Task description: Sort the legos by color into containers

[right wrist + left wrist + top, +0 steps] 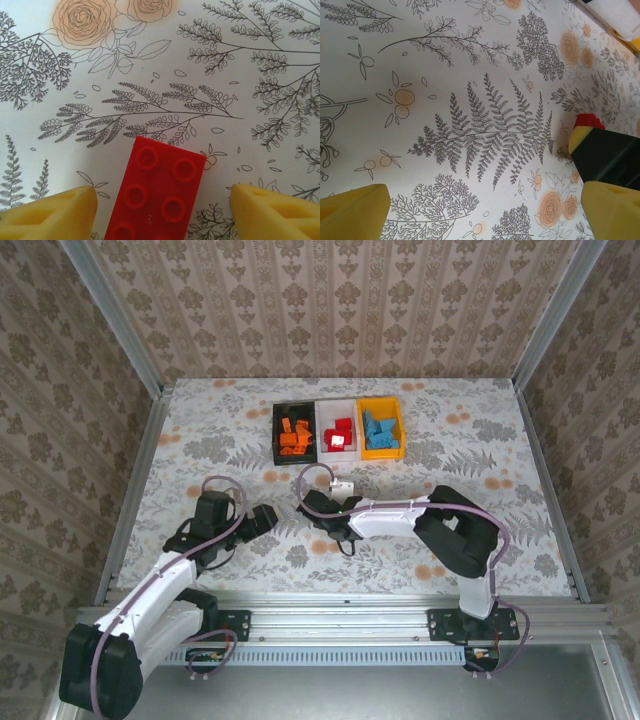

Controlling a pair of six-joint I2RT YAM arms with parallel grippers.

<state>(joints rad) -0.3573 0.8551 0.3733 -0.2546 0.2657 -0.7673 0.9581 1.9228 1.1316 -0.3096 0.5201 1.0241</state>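
Bins, we count three, in row at far side: black plastic bin [277,435] holding orange bricks [295,436], white plastic bin [335,409] holding red bricks [339,436], yellow plastic bin [380,453] holding light blue bricks [378,430]. We count one red studded brick [157,192] flat on floral table top [150,60], between spread fingers of right gripper [162,200], neither finger touching it. Left gripper [482,210] spread too, grasping nothing. Top view gives us bins; right wrist view gives studs.

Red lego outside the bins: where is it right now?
Right wrist view: the red lego lies studs up on the flowered cloth, between the right hand's open fingers, touching neither.
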